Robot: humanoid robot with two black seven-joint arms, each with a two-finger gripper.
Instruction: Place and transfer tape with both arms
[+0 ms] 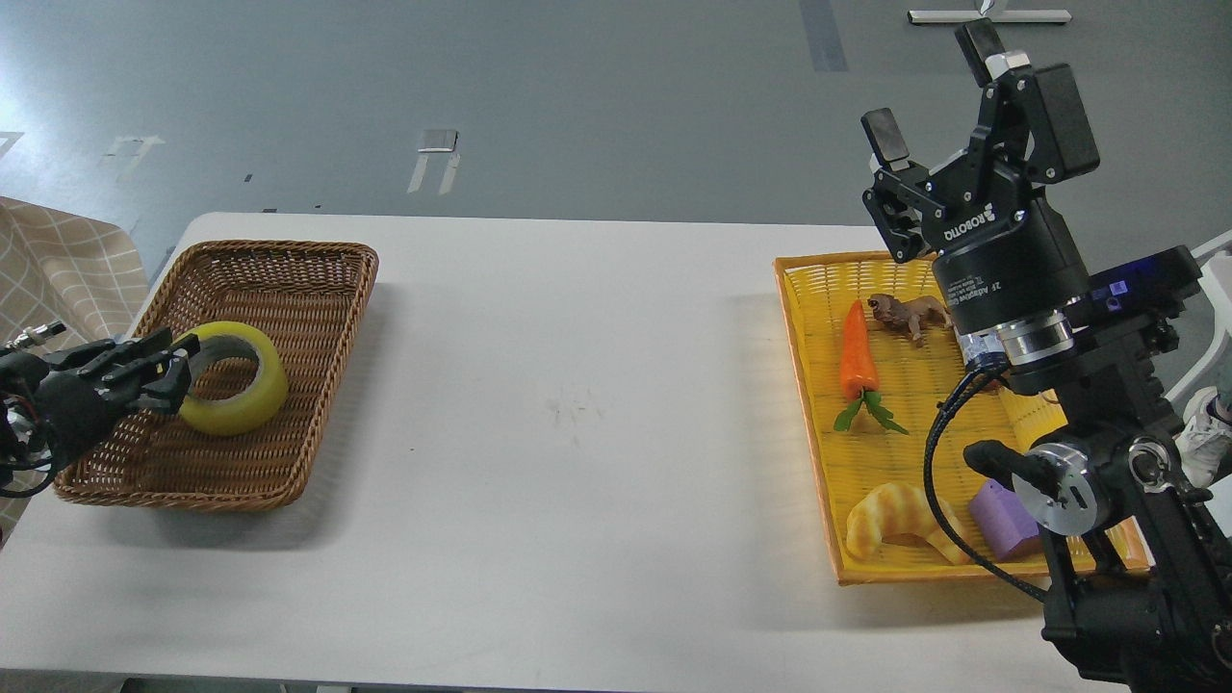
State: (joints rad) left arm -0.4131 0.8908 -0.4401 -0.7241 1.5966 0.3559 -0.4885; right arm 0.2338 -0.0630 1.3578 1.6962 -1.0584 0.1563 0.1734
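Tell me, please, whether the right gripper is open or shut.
Open. The right gripper is raised above the yellow tray, its two fingers spread wide apart with nothing between them.

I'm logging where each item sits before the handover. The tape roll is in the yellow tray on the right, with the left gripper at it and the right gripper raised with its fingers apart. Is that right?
Not quite. The head view shows the tape in the brown wicker basket on the left, not the yellow tray. The rest holds: the left gripper is at the roll, and the right gripper is raised with fingers apart.
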